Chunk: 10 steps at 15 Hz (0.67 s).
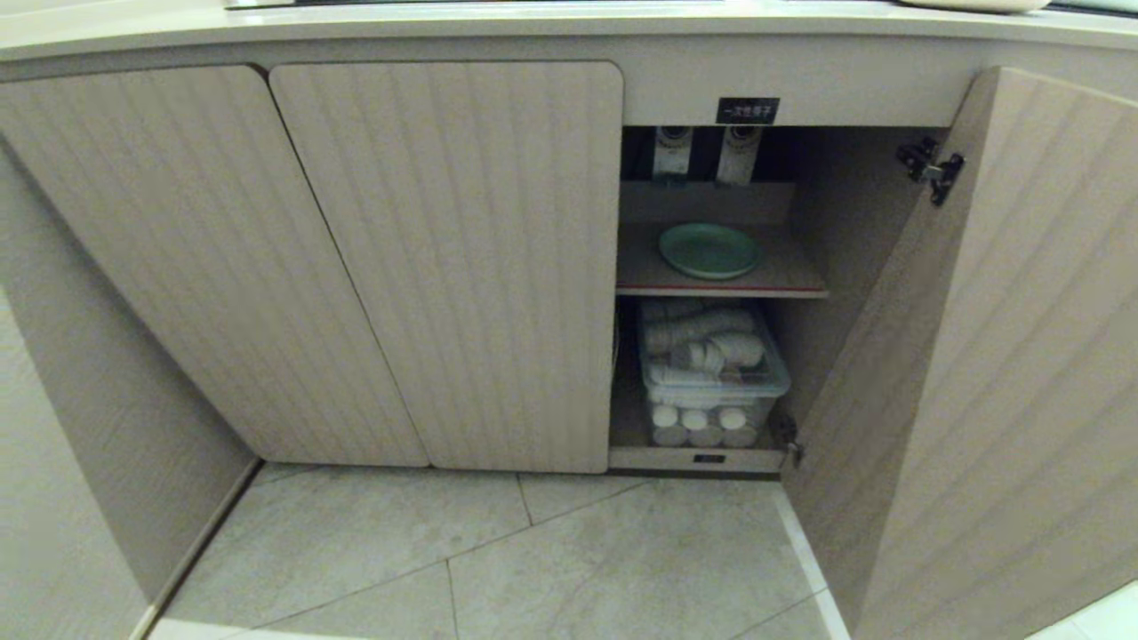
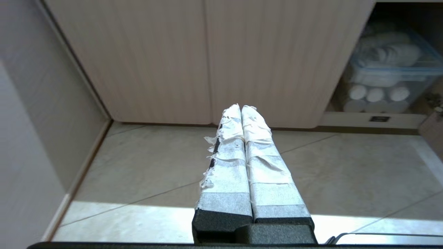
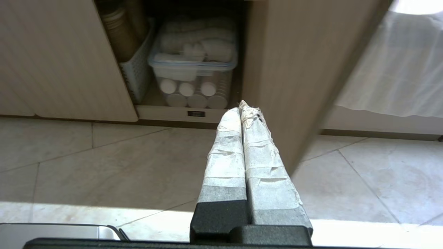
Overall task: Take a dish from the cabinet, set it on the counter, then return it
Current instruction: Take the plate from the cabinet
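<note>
Tiled kitchen floor at the foot of pale wood-grain units

Large grey-beige floor tiles (image 1: 569, 560) with thin grout lines run diagonally across the near ground. A plain beige side panel (image 1: 80, 444) closes the scene on the left, meeting the floor at a light skirting strip. A band of bright light (image 2: 138, 221) falls across the nearest tiles. At far right hangs a white curtain (image 3: 398, 69).

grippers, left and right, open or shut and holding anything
left gripper: shut, holding nothing, low over the floor.
right gripper: shut, holding nothing, low over the floor.
</note>
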Tool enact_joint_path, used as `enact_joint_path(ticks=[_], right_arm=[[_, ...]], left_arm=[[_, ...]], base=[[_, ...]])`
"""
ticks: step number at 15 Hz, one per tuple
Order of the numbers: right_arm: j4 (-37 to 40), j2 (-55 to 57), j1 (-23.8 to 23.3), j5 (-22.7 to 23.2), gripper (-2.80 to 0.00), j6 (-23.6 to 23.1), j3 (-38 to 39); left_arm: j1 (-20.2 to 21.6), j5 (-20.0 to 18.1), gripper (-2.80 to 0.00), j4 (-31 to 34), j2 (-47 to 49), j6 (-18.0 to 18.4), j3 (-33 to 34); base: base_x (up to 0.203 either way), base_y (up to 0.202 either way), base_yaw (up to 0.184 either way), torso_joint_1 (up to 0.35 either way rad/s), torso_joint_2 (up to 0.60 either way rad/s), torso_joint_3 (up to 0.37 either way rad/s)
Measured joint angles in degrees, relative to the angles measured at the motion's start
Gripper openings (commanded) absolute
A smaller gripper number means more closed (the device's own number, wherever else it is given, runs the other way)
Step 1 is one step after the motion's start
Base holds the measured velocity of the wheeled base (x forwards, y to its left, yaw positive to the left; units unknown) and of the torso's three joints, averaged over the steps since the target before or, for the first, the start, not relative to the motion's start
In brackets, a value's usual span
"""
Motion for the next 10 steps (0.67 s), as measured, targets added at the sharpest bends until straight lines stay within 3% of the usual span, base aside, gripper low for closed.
enact_joint_path(ticks=[10], right_arm=[[0.01, 0.0, 0.07, 0.01, -2.8, -0.02, 0.0]], left_arm=[[0.05, -0.07, -2.8, 0.0, 0.0, 0.04, 0.0]], base=[[0.0, 0.006, 0.0, 0.0, 0.0, 0.0]])
